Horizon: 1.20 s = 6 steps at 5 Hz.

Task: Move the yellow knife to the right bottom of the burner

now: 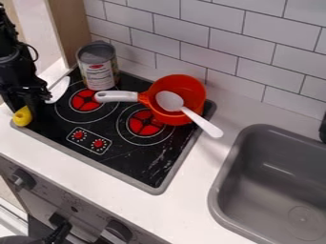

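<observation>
Camera view: yellow knife (22,116) is at the stovetop's (130,162) left corner, partly behind the gripper (39,101). Can't tell if the jaws have it. I'd confirm the grip, skirt the saucepan (194,90), then lower it gently bottom right.

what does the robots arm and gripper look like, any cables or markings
The arm is black and chunky, with blocky, uneven edges. A thin black loop, probably a cable, curls out from its side. The gripper is black too. I can't make out any markings.
</observation>
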Motion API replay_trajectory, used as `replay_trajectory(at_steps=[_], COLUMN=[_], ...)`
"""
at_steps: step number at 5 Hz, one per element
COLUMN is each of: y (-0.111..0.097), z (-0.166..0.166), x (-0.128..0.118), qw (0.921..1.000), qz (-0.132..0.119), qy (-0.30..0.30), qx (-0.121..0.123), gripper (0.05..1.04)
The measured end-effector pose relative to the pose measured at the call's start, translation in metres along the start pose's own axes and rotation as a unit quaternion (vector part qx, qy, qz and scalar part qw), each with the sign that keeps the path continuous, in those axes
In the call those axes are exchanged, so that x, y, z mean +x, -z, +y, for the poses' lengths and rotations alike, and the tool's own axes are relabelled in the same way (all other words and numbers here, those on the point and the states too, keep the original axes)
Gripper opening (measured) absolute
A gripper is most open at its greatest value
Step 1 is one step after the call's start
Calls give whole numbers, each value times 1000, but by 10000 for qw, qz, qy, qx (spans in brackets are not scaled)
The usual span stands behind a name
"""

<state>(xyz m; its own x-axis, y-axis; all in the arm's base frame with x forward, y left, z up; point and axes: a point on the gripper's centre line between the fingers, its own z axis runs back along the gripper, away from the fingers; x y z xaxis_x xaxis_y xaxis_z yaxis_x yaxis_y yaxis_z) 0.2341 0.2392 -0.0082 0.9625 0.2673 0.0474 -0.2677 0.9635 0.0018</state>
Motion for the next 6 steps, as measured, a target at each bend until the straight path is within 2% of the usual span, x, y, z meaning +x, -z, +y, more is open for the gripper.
replay_trajectory(at_steps=[1, 2, 3, 4, 5, 6], y=[1, -2, -19, -41, -53, -63], z=[1, -8, -14, -29, -41, -65], x=[-3, -13, -17, -26, -35, -47], qw=[9996, 9985, 9919, 9768, 9497, 9066], qz=[38, 77, 86, -218, 108, 143], qy=[-266, -514, -1239, -2013, -3000, -4108], qx=[35, -197, -271, -701, -896, -957], gripper=[402, 403, 402, 402, 402, 403])
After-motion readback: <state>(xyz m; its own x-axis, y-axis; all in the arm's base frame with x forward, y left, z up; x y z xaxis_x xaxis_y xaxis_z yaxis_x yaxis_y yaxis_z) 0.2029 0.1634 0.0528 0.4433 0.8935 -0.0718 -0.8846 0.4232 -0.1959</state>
